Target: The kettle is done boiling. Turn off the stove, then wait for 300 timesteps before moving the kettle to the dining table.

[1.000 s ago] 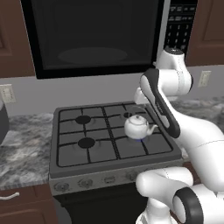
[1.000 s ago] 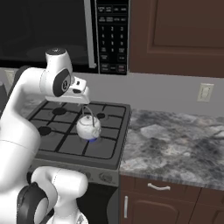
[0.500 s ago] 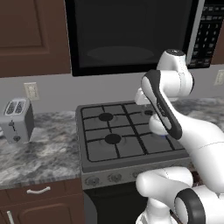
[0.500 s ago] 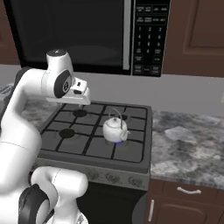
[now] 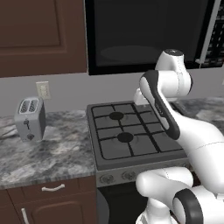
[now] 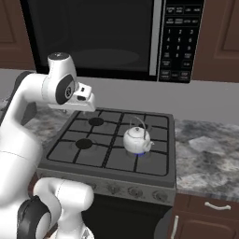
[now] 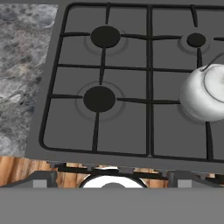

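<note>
The kettle [image 6: 136, 140] was white, on the dark grey stove [image 6: 112, 154] with black grates and 4 black burners. At 9 o'clock lay a grey marbled worktop [image 5: 43, 144] with a grey toaster [image 5: 29, 119]; cabinets [image 5: 41, 35] were dark brown.

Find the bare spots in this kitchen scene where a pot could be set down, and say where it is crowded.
Free: the two left burners of the stove, beside the kettle; the worktop between the toaster and the stove; the worktop right of the stove. Crowded: the front right burner, under the kettle.
</note>
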